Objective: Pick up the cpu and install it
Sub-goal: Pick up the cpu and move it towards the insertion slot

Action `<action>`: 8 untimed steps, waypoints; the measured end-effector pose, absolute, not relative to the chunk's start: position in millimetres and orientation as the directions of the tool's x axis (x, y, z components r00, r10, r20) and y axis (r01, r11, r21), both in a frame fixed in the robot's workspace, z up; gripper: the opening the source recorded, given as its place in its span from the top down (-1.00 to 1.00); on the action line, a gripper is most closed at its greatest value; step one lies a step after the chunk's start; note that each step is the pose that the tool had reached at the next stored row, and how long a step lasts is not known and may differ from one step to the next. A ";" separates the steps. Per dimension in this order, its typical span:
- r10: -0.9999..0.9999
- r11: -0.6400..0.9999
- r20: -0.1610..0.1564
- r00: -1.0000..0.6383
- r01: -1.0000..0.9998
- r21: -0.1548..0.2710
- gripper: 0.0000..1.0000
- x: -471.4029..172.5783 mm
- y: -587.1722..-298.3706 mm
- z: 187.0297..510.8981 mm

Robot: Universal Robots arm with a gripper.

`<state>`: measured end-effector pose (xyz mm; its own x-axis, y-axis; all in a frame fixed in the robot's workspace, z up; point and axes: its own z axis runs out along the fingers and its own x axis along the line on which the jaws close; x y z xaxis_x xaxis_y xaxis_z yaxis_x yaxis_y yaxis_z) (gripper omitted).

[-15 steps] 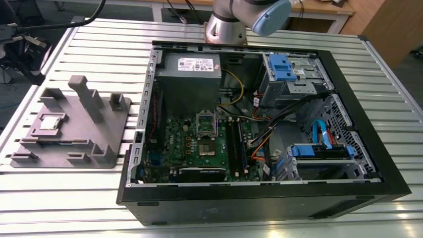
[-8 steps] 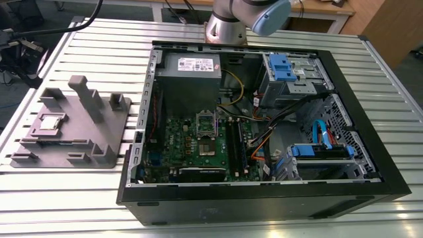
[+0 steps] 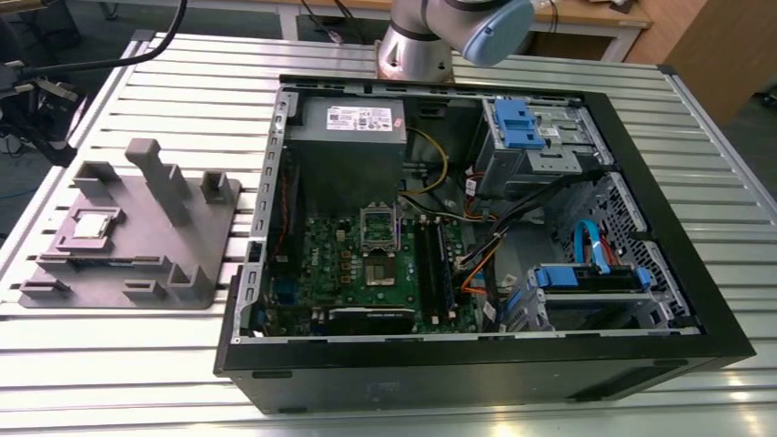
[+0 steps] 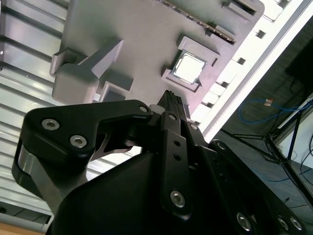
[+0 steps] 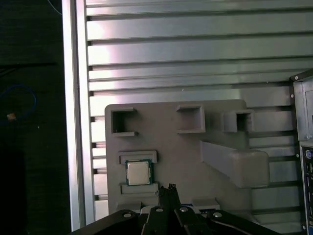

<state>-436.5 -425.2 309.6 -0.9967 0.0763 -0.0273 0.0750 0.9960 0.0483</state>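
Cpu point(image 5: 139, 172): square, silvery top, seated in fixture point(image 5: 166, 142), nine o'clock of case point(image 3: 486, 355) in exterior view. Gripper point(image 5: 169, 188) closed, empty, nearby.

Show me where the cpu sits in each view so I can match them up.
Exterior view: cpu lies in a recess of the grey fixture, toward the exterior view's left.
First wrist view: cpu in that recess, close to the end effector.
Second wrist view: cpu in that recess, just beyond the end effector.
Shared landmark: the fixture's tall post.
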 end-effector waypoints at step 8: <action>0.076 0.996 -0.027 -0.997 0.075 0.048 0.79 -438.6 -425.2 305.4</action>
<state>-438.6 -425.2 305.4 -0.9967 0.0764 -0.0273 0.0750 0.9960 0.0484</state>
